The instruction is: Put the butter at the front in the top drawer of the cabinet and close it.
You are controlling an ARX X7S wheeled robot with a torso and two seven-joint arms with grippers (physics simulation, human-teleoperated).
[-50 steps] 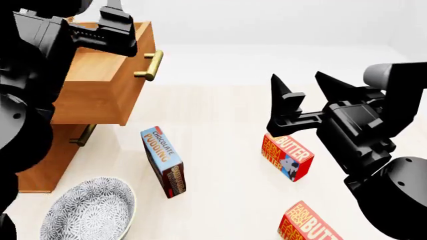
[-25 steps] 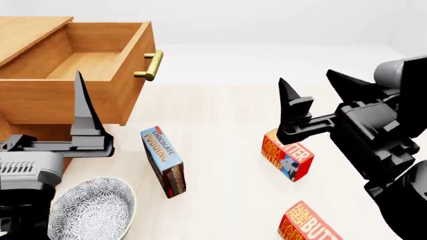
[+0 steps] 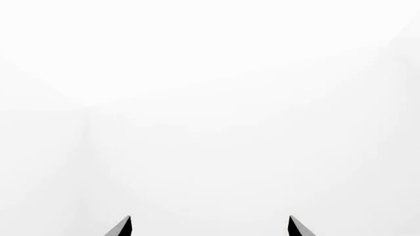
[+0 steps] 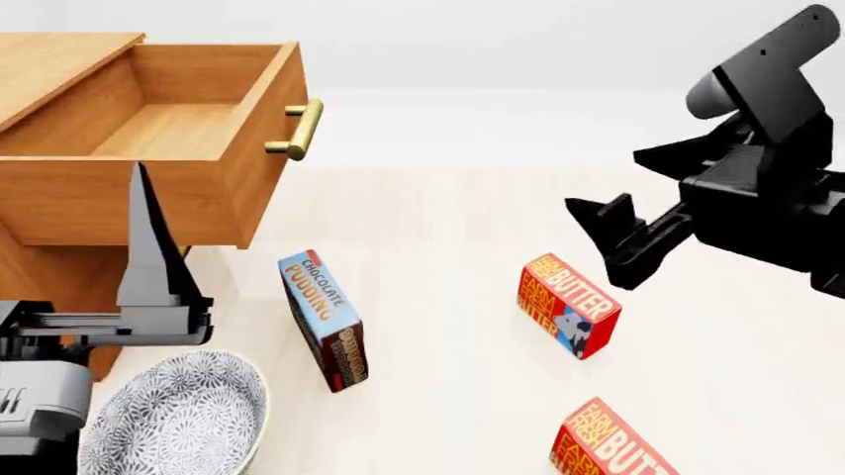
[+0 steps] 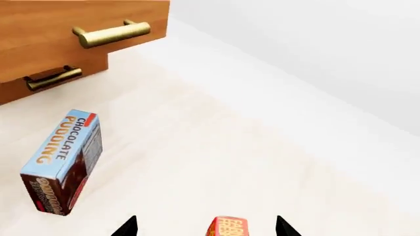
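Two alike butter cartons lie on the table: one mid-table (image 4: 568,305), one nearer me, cut by the bottom edge (image 4: 614,447). The cabinet (image 4: 46,287) stands at the left with its top drawer (image 4: 172,124) pulled open and empty, brass handle (image 4: 297,129) facing right. My right gripper (image 4: 608,180) is open and empty, raised above and right of the mid-table butter; a carton's top (image 5: 229,228) shows between its tips (image 5: 206,223). My left gripper (image 4: 142,228) points up in front of the cabinet, open and empty, seeing only white (image 3: 210,223).
A blue chocolate pudding box (image 4: 324,322) stands between the cabinet and the butter, also in the right wrist view (image 5: 62,160). A patterned bowl (image 4: 178,416) sits at the front left by my left arm. A lower drawer's handle (image 5: 52,78) shows under the top one (image 5: 111,33).
My left arm has dropped from over the drawer to low beside the bowl. My right gripper has turned and moved right, closer to the mid-table butter.
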